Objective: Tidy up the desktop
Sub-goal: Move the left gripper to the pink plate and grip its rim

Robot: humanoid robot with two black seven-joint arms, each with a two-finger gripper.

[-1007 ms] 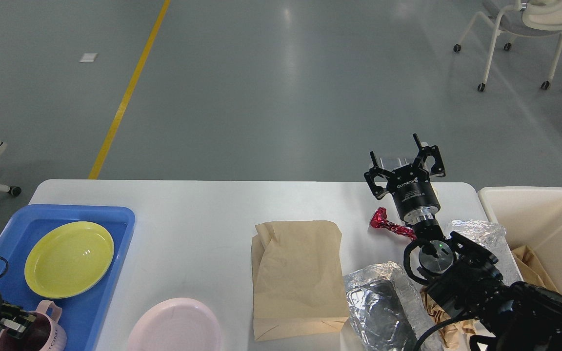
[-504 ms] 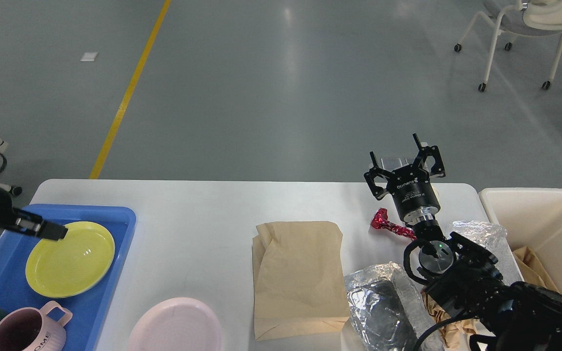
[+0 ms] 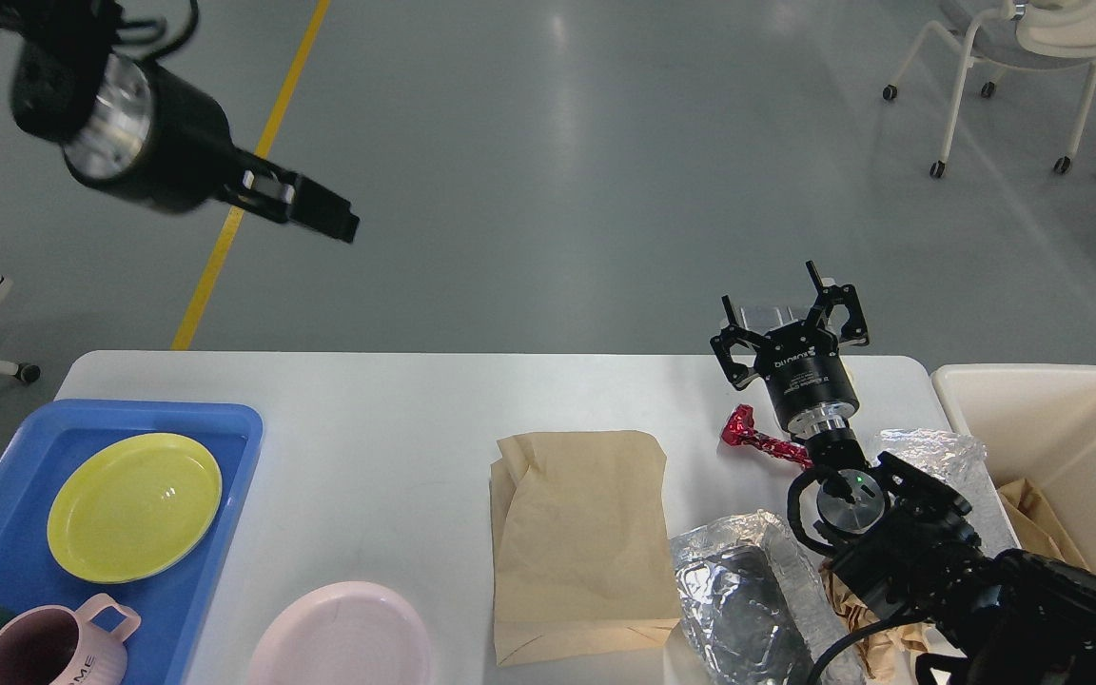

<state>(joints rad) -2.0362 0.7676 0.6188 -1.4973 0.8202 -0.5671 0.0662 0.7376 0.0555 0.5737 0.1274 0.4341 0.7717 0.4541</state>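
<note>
The left claw (image 3: pixel 324 211) hangs high over the floor beyond the table's far left corner, and I cannot tell whether its fingers are apart or together; coming down blind it could knock the yellow plate (image 3: pixel 134 506) in the blue tray (image 3: pixel 225 423) or push the pink plate (image 3: pixel 339 636) off the near edge. The white table (image 3: pixel 396 409), smooth with rounded corners, fills the near half of the view and carries a paper bag (image 3: pixel 581 542), crumpled foil (image 3: pixel 748 590) and a red wrapper (image 3: pixel 757 436). The right claw (image 3: pixel 791 319), fingers apart and empty, hovers over the far right edge, and its arm could sweep the foil off.

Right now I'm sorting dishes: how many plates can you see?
2. The yellow plate lies in the blue tray; the pink plate sits on the desktop beside the tray, partly cut off by the frame's bottom edge.
</note>
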